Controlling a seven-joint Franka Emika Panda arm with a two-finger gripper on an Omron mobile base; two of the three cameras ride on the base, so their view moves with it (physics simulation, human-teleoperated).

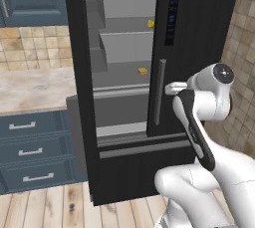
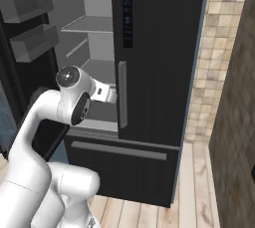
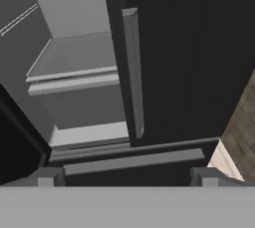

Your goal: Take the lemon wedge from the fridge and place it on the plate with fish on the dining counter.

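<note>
Gripper (image 3: 127, 176) w/ jaws wide apart & empty, facing the grey handle (image 3: 132, 70) of the fridge (image 1: 199, 33) right door, left door swung open, orange-yellow chunk (image 1: 143, 71) on mid shelf, lemon wedge (image 1: 151, 23) on upper shelf behind.

Even, flat rendered light — soft, slightly blurry.

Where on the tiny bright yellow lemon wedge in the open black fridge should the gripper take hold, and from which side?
Probably across its narrow width, coming in from the open front of the fridge. The tiny bright yellow lemon wedge lies on the upper grey shelf, close beside the closed right door, so the open gripper has little room on that side.
</note>
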